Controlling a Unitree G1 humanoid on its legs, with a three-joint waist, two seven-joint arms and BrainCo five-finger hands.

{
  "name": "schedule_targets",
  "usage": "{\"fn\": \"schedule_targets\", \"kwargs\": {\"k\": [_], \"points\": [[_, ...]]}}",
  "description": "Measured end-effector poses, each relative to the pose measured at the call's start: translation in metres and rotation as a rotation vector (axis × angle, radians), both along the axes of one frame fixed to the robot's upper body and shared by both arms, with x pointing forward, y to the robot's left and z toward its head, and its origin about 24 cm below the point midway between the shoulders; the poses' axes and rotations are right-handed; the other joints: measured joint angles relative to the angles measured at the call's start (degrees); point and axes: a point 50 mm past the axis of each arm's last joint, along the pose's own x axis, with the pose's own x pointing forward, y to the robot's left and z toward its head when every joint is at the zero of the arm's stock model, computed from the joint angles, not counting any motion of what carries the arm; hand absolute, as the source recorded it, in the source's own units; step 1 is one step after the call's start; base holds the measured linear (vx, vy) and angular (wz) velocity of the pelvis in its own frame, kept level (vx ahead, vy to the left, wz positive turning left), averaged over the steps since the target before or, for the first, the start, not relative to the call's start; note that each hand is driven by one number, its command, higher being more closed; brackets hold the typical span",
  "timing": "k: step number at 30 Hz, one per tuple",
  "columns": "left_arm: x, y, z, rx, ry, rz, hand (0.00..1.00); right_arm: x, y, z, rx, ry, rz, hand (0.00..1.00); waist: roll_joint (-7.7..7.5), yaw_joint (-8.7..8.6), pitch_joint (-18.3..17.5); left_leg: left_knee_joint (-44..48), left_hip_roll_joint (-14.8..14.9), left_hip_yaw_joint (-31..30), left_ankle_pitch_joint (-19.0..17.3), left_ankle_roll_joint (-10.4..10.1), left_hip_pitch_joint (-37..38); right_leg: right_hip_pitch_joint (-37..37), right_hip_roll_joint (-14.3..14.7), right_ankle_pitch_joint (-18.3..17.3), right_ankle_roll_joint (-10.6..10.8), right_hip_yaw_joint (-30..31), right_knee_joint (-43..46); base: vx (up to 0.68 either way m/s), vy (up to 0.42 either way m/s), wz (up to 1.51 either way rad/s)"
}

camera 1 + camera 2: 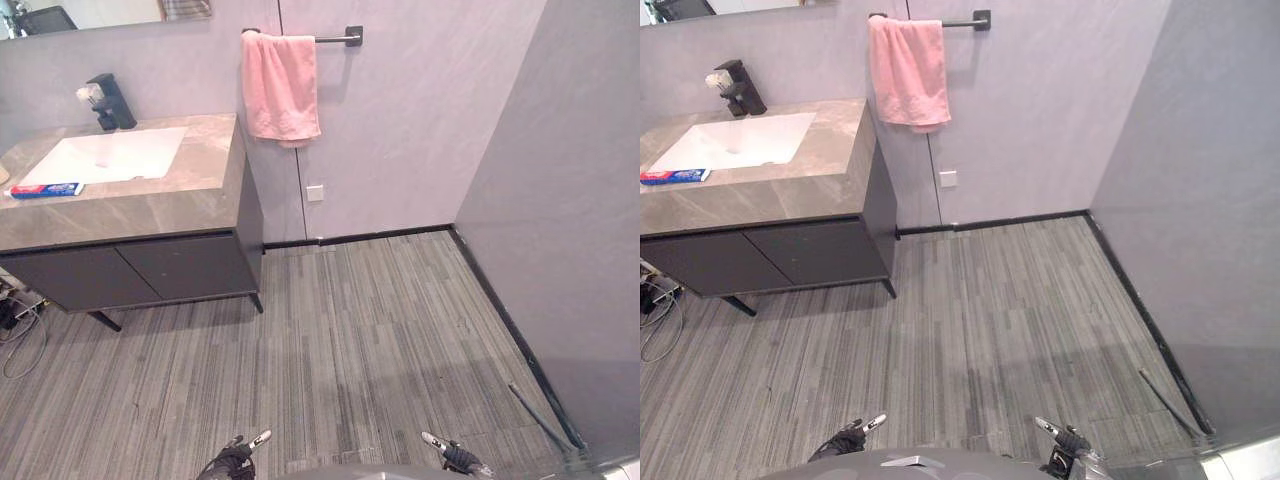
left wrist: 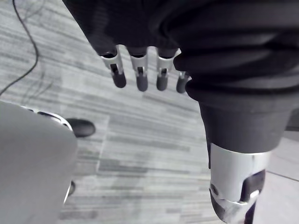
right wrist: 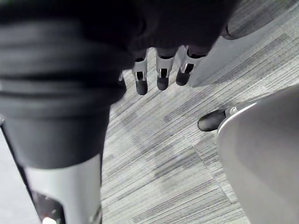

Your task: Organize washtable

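The washtable (image 1: 150, 205) stands at the far left, a grey stone top over a dark cabinet, with a white sink (image 1: 105, 157) and a black faucet (image 1: 110, 102). A red, white and blue toothpaste box (image 1: 45, 190) lies flat on the counter in front of the sink. A pink towel (image 1: 280, 87) hangs on a wall bar right of the washtable. My left hand (image 1: 237, 455) and right hand (image 1: 455, 456) hang low over the floor, far from the washtable. Both are open with straight fingers (image 2: 140, 74) and hold nothing.
Grey striped flooring (image 1: 360, 340) stretches between me and the washtable. A grey wall (image 1: 570, 220) closes the right side, with a dark rod (image 1: 540, 415) lying along its base. Cables (image 1: 20, 330) lie on the floor under the cabinet's left end.
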Motion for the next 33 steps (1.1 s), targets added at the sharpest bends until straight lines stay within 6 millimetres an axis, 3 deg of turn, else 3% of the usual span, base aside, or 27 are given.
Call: {"fn": "schedule_targets", "kwargs": {"k": [10,19,25,27,29,30,32,33], "points": [[0.015,-0.009,0.002,-0.01,-0.024,-0.109,0.0,0.004,0.003,0.0,0.012,-0.005,0.015,0.0,-0.72,0.14,0.3,0.6,0.0,0.3,0.4,0.4,1.4,1.2,0.0,0.1,0.0,-0.1,-0.1,0.08,-0.005,-0.03],[0.015,-0.01,0.002,-0.01,-0.026,-0.112,0.0,0.006,0.003,0.0,0.011,-0.008,0.017,0.0,-0.75,0.22,0.6,0.6,0.0,1.5,0.4,0.4,1.4,0.4,0.0,-0.1,0.1,0.3,0.5,-0.02,0.003,-0.03],[0.019,-0.006,0.003,-0.005,-0.048,-0.094,0.0,0.011,0.002,0.002,0.006,-0.016,0.03,0.0,-0.78,1.42,1.0,0.6,0.1,2.7,0.2,0.7,-0.7,-3.2,0.1,-0.3,0.1,1.8,2.7,-0.06,0.018,-0.13],[0.02,-0.004,0.004,-0.001,-0.053,-0.089,0.0,0.013,0.002,0.002,0.003,-0.025,0.032,0.0,-1.58,1.37,1.5,0.6,-0.5,2.8,-0.6,1.2,-1.3,-6.5,-0.7,-4.2,1.1,1.7,9.4,-0.04,0.058,0.04],[0.025,0.0,0.006,0.015,-0.072,-0.101,0.0,0.01,-0.002,0.003,-0.005,-0.031,0.0,0.0,-2.89,1.23,2.2,1.3,-2.2,2.4,-2.3,2.2,-1.8,-11.5,-4.1,-9.9,4.7,-0.3,22.2,-0.02,0.066,0.44],[0.028,-0.001,0.007,0.014,-0.084,-0.097,0.0,0.01,-0.003,0.003,-0.008,-0.036,-0.007,0.0,-2.75,1.45,2.3,1.5,-2.4,2.1,-2.4,2.4,-1.9,-14.2,-4.5,-10.1,4.7,-0.6,28.0,-0.02,0.045,0.41],[0.033,0.003,0.009,0.022,-0.097,-0.092,0.0,0.021,-0.004,0.008,-0.013,-0.096,-0.029,0.0,-2.8,1.34,4.1,3.2,-2.5,1.3,-3.4,2.9,-1.5,-23.2,-7.0,-8.4,1.8,-2.1,46.9,-0.07,0.035,0.33],[0.036,0.005,0.01,0.026,-0.103,-0.08,0.0,0.024,-0.005,0.009,-0.013,-0.107,-0.038,0.0,-2.72,1.35,5.1,4.5,-1.5,1.2,-4.5,3.0,-1.1,-27.2,-7.5,-8.6,2.1,-3.1,54.2,-0.12,0.013,0.31]]}}
